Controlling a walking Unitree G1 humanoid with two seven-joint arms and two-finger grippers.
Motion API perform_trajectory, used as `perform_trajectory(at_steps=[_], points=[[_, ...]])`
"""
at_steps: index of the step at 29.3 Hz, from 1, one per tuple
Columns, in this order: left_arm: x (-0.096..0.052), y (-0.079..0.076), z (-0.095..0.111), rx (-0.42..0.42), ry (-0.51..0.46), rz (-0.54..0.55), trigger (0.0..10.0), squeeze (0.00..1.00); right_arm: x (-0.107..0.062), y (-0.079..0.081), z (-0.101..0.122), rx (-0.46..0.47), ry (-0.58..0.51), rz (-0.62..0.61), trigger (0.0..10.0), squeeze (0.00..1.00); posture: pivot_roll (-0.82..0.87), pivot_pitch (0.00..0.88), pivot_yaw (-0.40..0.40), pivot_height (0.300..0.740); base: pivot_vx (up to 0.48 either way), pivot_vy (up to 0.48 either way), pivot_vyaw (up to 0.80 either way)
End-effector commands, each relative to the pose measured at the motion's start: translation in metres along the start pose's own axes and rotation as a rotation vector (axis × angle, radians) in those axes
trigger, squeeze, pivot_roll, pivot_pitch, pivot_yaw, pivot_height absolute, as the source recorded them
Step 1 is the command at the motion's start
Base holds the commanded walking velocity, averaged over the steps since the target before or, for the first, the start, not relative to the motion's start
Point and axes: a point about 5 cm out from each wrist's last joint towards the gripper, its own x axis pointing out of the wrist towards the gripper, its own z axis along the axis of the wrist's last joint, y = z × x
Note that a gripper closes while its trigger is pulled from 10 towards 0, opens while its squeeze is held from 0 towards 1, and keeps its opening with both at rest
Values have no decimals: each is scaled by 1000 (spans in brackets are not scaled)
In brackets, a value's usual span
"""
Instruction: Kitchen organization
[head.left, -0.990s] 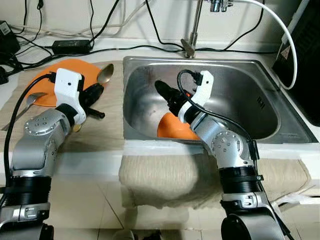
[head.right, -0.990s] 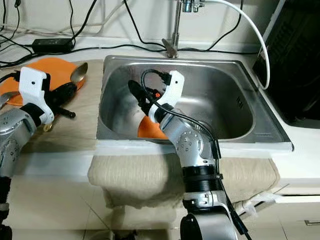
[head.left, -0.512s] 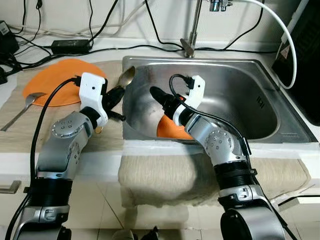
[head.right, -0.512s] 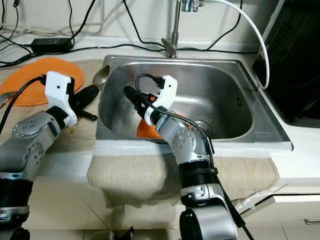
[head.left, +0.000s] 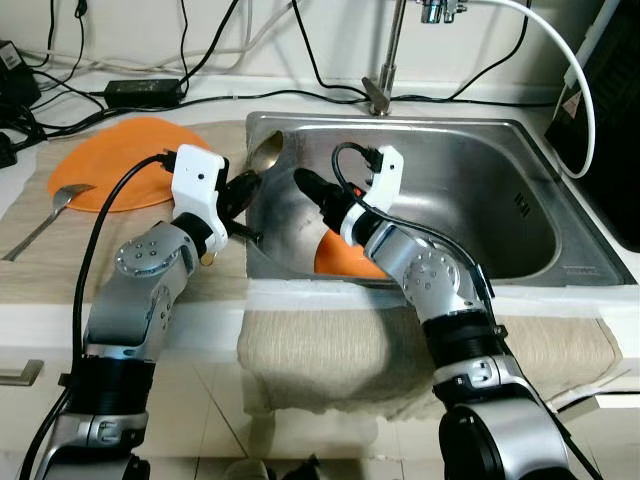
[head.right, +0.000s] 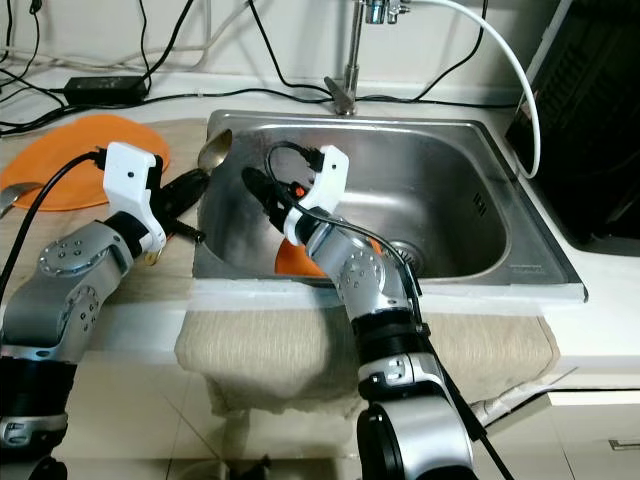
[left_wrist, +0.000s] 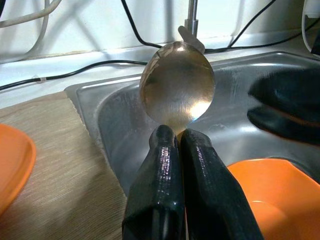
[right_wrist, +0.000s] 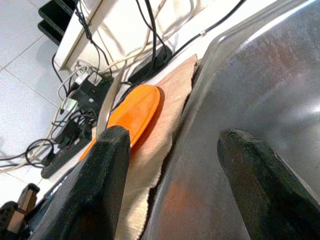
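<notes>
The spoon (head.left: 264, 155) is pinched by its handle in the left tool (head.left: 240, 190), whose two fingers (left_wrist: 165, 180) are closed tight together on it. Its bowl juts forward over the left rim of the sink (head.left: 520, 205), apparently so that it can be dropped in or passed across. The right tool (head.left: 315, 190) hovers inside the sink just beside the spoon's bowl with its fingers (right_wrist: 100, 185) spread apart and nothing between them, which looks like readiness to receive the spoon. Below it an orange bowl (head.left: 345, 255) lies against the sink's near wall. Out on the table (head.left: 60, 250), on a beige mat, rest an orange plate (head.left: 120, 165) and a fork, well apart from the sink. Cables trail along the wall behind the tap (head.left: 385, 60).
</notes>
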Motion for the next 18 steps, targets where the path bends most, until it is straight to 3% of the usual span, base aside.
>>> perform_trajectory(at_steps=[1, 18], points=[[1, -4, 9, 35, -34, -15, 0, 0, 28, 65, -13, 60, 17, 190, 10000, 0, 161, 0, -8, 740, 0, 0, 0], [3, -8, 1, 59, -8, -41, 0, 0, 35, 87, -16, 129, 40, 271, 10000, 0, 162, 0, -8, 740, 0, 0, 0]])
